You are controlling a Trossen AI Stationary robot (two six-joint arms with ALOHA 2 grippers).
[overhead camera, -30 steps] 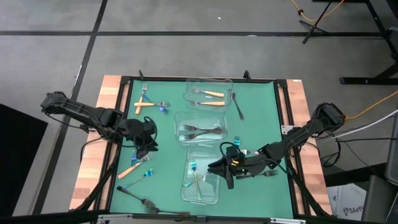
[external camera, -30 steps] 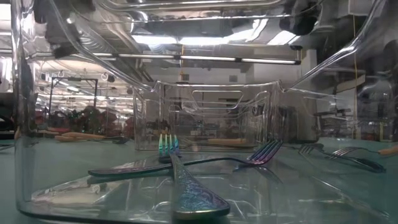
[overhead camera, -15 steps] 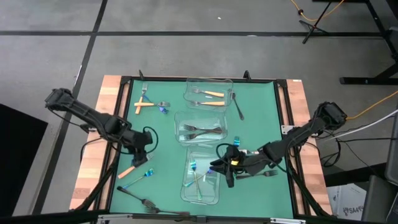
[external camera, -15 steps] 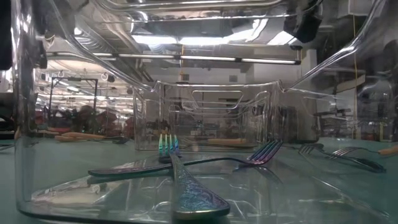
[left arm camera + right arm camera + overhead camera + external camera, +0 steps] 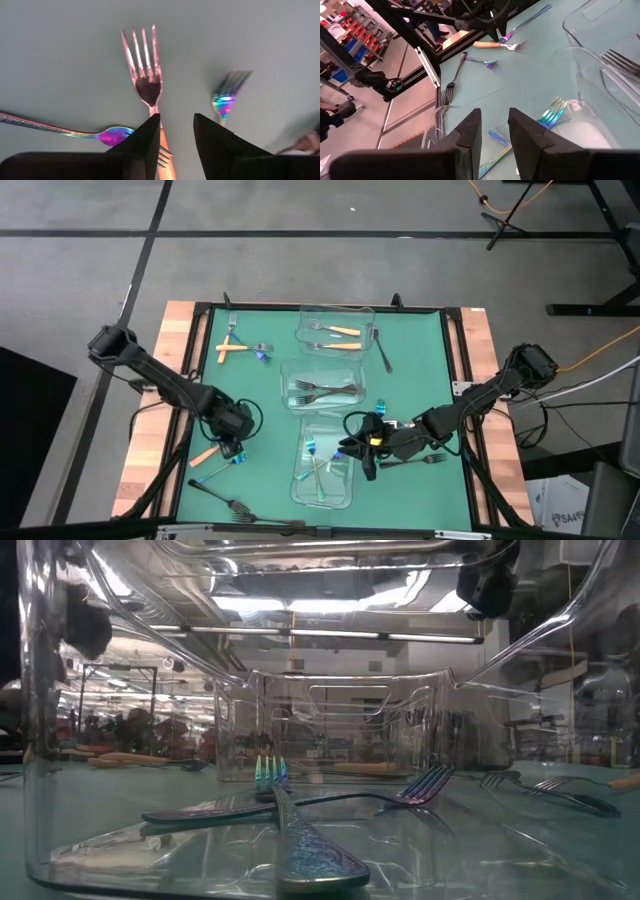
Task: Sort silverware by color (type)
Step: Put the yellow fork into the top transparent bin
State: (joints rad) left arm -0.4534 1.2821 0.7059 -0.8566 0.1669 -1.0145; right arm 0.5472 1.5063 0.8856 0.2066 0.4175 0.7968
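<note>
My left gripper [image 5: 232, 446] [image 5: 177, 116] points down, open, just above the mat at the near left. An orange-handled fork [image 5: 144, 75] [image 5: 210, 452] lies flat under it, its neck running beneath one fingertip; whether they touch, I cannot tell. Two iridescent forks [image 5: 224, 99] [image 5: 112, 135] lie flat beside it. My right gripper [image 5: 358, 455] [image 5: 495, 111] hangs open over the right rim of the near clear container [image 5: 340, 498], where iridescent forks [image 5: 552, 112] [image 5: 310, 850] lie. Orange-handled forks [image 5: 340, 331] lie in the far container and dark forks [image 5: 325, 388] in the middle one.
Loose on the mat are crossed orange-handled forks [image 5: 232, 345] and an iridescent fork [image 5: 263, 356] at the far left, and a dark fork [image 5: 382, 352] at the far right. Dark forks [image 5: 230, 503] lie by the near edge, another [image 5: 432, 460] beside my right arm.
My left gripper has gone toward the table's near edge and down, tipping from a slant until it points down over the orange-handled fork.
</note>
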